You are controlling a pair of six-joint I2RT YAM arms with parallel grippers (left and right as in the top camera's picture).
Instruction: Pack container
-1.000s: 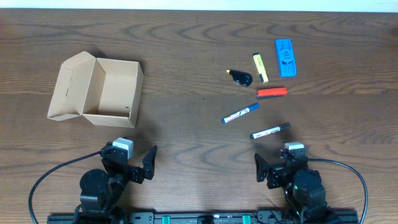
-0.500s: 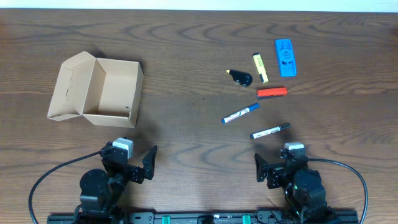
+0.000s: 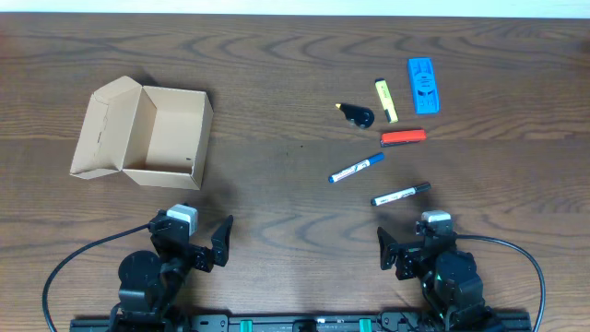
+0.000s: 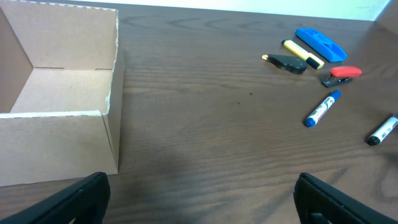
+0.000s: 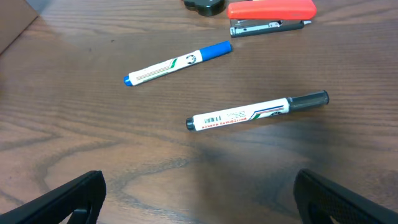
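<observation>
The container (image 3: 147, 134), a tan cardboard box with its flap lid open to the left, stands empty at the left of the table; it also shows in the left wrist view (image 4: 59, 93). At the right lie a blue-capped marker (image 3: 356, 168), a black-capped marker (image 3: 400, 194), a red stapler (image 3: 403, 136), a yellow highlighter (image 3: 385, 100), a black object (image 3: 356, 115) and a blue case (image 3: 423, 85). My left gripper (image 3: 195, 244) is open and empty near the front edge, below the box. My right gripper (image 3: 415, 247) is open and empty, just below the black-capped marker (image 5: 256, 111).
The table is dark wood. Black cables curve from each wrist out to the side and down to the front edge (image 3: 64, 267). The wide stretch between the box and the pens holds nothing.
</observation>
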